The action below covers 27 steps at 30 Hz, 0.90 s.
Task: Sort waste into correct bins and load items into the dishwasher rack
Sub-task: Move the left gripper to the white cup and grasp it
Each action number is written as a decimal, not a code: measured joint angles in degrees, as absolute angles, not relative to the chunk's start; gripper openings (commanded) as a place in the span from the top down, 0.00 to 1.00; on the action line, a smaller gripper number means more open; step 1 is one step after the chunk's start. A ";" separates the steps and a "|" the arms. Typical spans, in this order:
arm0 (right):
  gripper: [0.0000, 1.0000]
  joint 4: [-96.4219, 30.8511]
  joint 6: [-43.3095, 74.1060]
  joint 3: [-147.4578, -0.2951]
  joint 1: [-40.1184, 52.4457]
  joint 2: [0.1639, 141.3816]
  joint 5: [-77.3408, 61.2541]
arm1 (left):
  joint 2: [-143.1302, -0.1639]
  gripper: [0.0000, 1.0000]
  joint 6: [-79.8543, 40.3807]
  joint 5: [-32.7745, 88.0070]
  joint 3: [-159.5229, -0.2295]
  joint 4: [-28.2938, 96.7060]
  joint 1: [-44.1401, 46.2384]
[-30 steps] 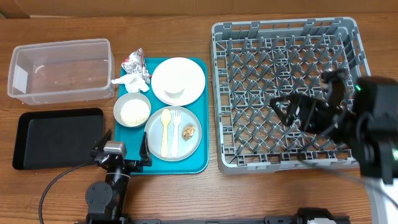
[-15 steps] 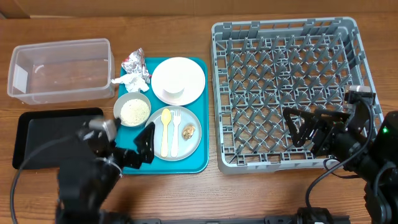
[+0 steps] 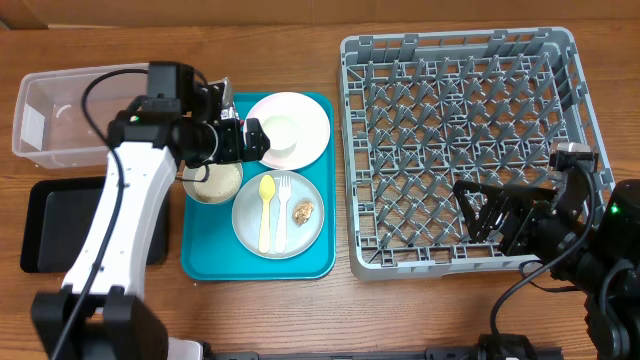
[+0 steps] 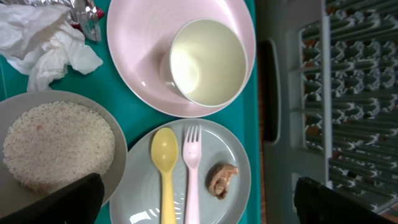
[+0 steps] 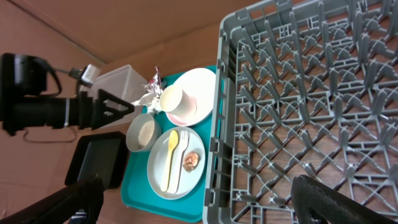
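Both grippers stood with jaws spread wide, holding nothing. Left gripper (image 3: 250,140) hung over the upper part of the teal tray (image 3: 310,265), just beside the white cup (image 4: 206,61), which stood upright and empty on the white plate (image 3: 305,125) at upper centre of the overhead frame. Right gripper (image 3: 478,212) hovered over the lower right part of the dishwasher rack (image 3: 460,140), which filled the right half of the frame with nothing loaded on its pegs.

Below the white plate lay the grey plate (image 3: 278,235), carrying the yellow spoon (image 3: 266,210) and fork (image 3: 284,205) side by side, with the brown scrap (image 3: 304,211) to their right. Left of it sat the grey bowl (image 4: 118,163), full of rice (image 4: 57,144). The foil wrapper (image 4: 81,9) and its white tissue (image 4: 46,37) lay at the tray's upper left corner. At far left the clear tub (image 3: 60,120) sat above the black tray (image 3: 60,225), both on the table.
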State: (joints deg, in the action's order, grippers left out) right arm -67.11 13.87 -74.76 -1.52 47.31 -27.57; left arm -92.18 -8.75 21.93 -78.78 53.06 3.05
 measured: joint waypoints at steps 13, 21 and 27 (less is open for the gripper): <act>0.00 -70.13 13.85 -74.76 -1.52 47.31 -27.59 | -101.86 0.31 -7.99 2.24 -80.05 38.81 13.54; 0.00 -71.61 13.85 -74.76 -1.52 47.31 -26.57 | -107.07 0.61 -12.05 1.43 -80.05 35.88 13.26; 0.00 -71.66 13.85 -74.76 -1.52 47.31 -26.09 | -107.07 0.52 -13.61 1.43 -80.05 35.46 13.26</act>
